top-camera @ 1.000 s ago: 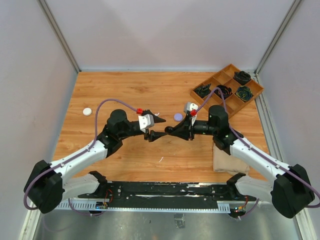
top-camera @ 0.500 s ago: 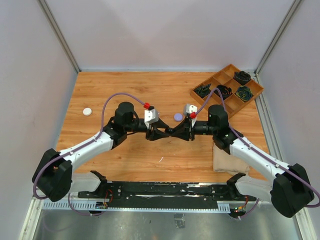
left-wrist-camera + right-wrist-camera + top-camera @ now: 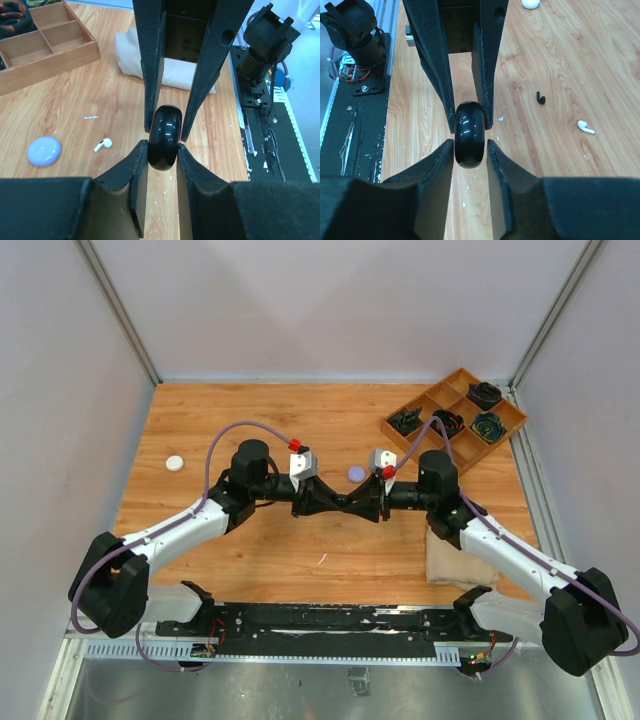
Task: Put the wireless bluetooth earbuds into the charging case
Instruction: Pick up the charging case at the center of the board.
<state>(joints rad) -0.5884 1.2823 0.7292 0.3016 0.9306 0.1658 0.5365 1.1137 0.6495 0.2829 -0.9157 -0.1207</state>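
Note:
A glossy black charging case (image 3: pixel 340 502) is held above the table middle between both grippers, which meet nose to nose. My left gripper (image 3: pixel 162 150) is shut on the black case (image 3: pixel 164 132), with both pads touching it. My right gripper (image 3: pixel 470 145) straddles the same case (image 3: pixel 470 132) with a thin gap on each side. A white earbud (image 3: pixel 102 144) lies on the wood and also shows in the right wrist view (image 3: pixel 585 127). A black earbud (image 3: pixel 541 97) lies near it. No lavender earbud is in view.
A lavender round case (image 3: pixel 356 473) lies just behind the grippers. A white disc (image 3: pixel 175 463) sits at the far left. A wooden compartment tray (image 3: pixel 455 415) with dark items stands at the back right. A folded cloth (image 3: pixel 455 560) lies under the right arm.
My left gripper has closed on the black case in the right gripper. The right arm has barely moved.

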